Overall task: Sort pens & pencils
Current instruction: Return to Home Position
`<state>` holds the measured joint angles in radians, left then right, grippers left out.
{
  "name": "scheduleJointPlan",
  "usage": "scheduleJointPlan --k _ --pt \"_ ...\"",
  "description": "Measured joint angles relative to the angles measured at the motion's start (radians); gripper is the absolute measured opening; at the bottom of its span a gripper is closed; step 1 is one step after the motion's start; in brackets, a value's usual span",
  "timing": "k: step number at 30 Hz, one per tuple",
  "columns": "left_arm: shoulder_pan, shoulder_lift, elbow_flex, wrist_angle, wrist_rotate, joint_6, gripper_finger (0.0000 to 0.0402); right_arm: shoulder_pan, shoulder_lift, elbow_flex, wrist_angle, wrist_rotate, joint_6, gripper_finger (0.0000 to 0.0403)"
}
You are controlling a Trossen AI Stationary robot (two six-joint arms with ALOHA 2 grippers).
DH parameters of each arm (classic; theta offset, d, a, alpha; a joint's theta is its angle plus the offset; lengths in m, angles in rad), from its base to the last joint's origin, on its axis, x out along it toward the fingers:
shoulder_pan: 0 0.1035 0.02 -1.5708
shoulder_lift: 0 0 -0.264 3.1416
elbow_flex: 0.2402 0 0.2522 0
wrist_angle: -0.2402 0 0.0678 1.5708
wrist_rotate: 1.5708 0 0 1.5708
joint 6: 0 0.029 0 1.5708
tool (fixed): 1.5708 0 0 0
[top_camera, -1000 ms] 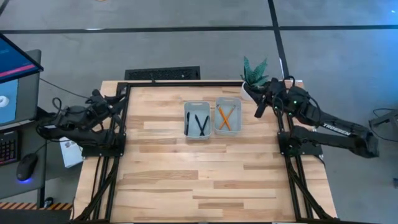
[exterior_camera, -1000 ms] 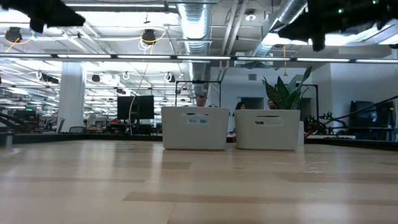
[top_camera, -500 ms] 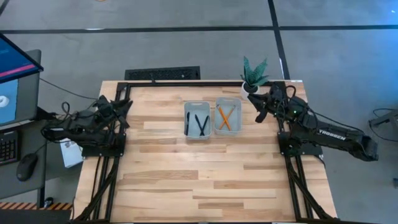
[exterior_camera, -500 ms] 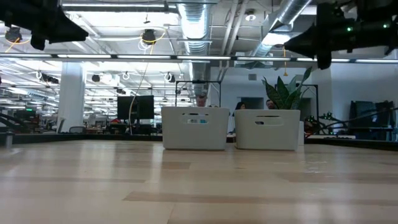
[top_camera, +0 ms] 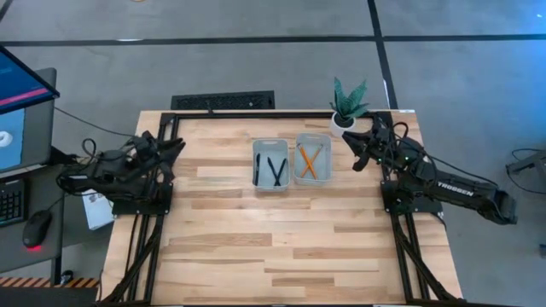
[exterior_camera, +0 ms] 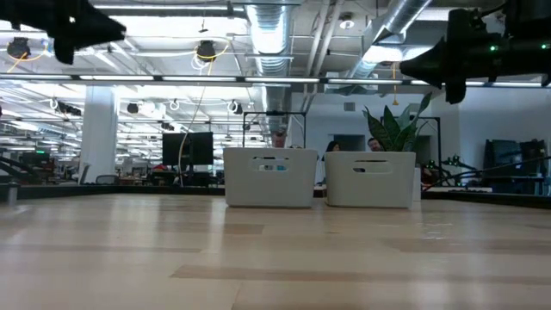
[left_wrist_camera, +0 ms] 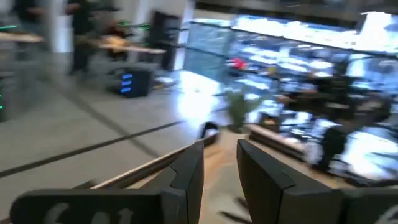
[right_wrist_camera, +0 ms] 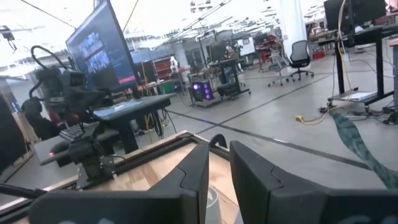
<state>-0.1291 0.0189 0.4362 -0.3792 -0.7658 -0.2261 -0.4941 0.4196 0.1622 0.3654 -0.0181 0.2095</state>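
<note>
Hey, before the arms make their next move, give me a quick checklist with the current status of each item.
1. Black pens inside the left gray bin: ok.
2. Orange pencils inside the right gray bin: ok.
3. No pen or pencil lying loose on the table: ok.
4. Left end effector over the table's left edge, apart from both bins: ok.
5. Right end effector over the table's right side, apart from the bins and the potted plant: ok.
6. Exact count in each bin: cannot tell, the sticks overlap.
</note>
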Motion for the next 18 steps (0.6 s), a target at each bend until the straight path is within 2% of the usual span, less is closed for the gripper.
scheduleJointPlan --k 3,11,14,16,18 --pt "-0.001 0.0 0.0 0.067 0.079 0.052 0.0087 -0.005 -0.005 0.0 -0.002 0.0 0.0 0.0088" --pt "0.0 0.045 0.0 0.182 0.099 0.122 0.0087 -0.043 -0.004 0.0 -0.001 -0.001 0.001 0.0088" --pt "0.0 0.094 0.0 0.152 0.041 0.152 0.0087 -0.051 -0.004 0.0 -0.001 -0.003 0.001 0.0088" --pt "0.007 0.131 0.0 0.118 -0.01 0.108 0.0087 -0.052 -0.004 0.0 -0.001 -0.004 0.001 0.0088" --pt "0.022 0.163 0.0 0.104 -0.014 0.088 0.0087 -0.052 -0.004 0.0 -0.001 -0.007 0.001 0.0088"
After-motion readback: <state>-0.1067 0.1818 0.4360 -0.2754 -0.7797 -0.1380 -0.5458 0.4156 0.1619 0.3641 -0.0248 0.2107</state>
